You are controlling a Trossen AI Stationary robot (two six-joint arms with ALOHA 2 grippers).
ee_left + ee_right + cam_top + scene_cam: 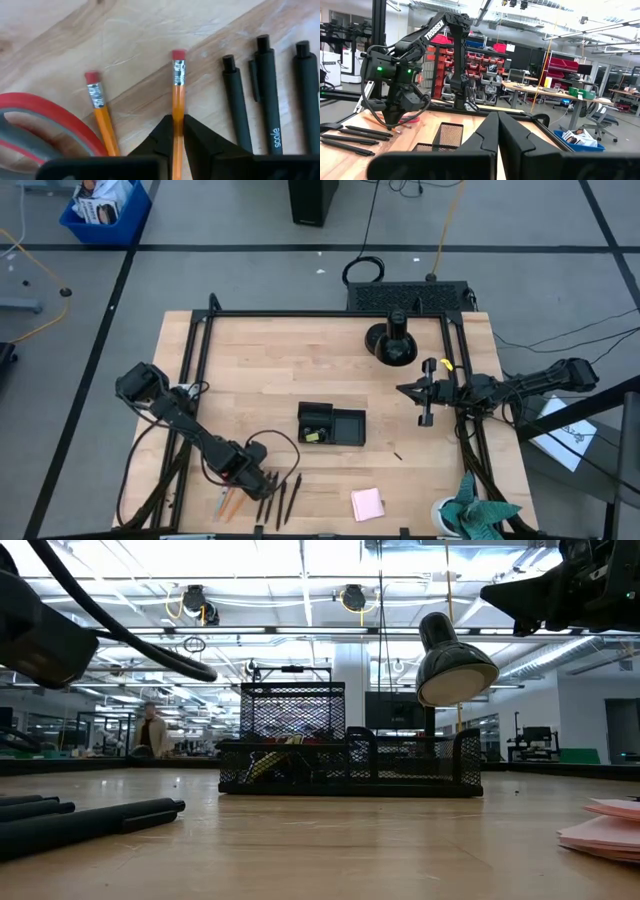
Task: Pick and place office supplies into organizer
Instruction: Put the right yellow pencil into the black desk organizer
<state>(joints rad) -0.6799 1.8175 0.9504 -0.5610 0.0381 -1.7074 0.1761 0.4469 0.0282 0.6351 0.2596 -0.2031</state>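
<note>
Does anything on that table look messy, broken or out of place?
Nothing looks damaged or spilled. Pens, pencils and a pink sticky-note pad simply lie outside the black organizer; the left gripper is pinching one pencil.

The left gripper (178,137) is low over the table's (250,360) near edge, its fingers closed on an orange pencil (177,95). The right gripper (497,131) hangs raised near the table's right edge, fingers together.

We are looking across a pale wooden table (270,370) standing on grey floor (220,215) crossed by dark lines. A blue plastic bin (103,210) is sitting far left; bright ceiling strip lights (300,560) are glowing over distant workbenches (540,92).
</note>
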